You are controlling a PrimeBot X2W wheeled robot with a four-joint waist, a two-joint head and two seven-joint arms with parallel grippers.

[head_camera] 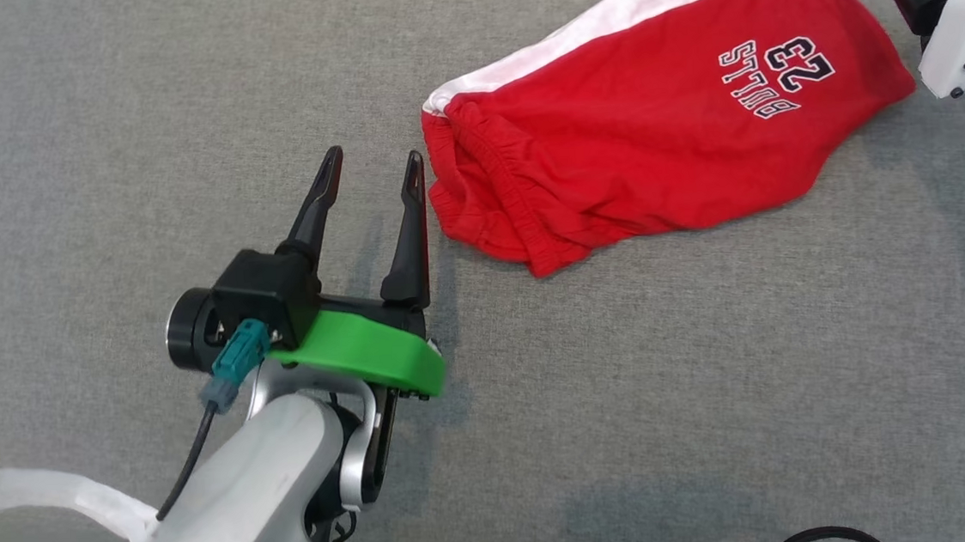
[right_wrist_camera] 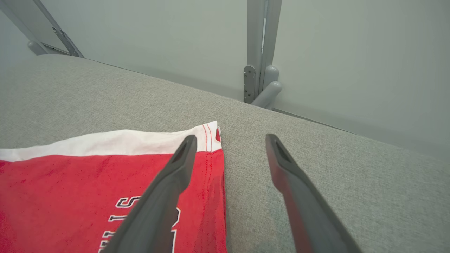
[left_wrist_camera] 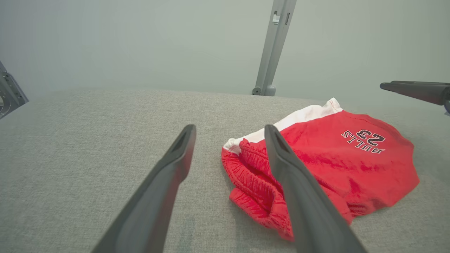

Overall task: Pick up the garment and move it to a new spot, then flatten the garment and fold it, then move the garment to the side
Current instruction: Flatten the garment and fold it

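"BULLS 23" printed on the red shorts (head_camera: 662,145)

The lettering (head_camera: 777,75) is black with a white edge: a large "23" with the smaller capitals "BULLS" in a slight arch beside it; in the head view and the left wrist view it reads upside down; it stands on the end of the shorts farthest from the left gripper (head_camera: 375,154), well off to that gripper's right and clear of its fingers; in the right wrist view it lies just left of the right gripper (right_wrist_camera: 230,137), whose left-hand finger covers most of it, so only an "S" and strokes of further letters can be read there.
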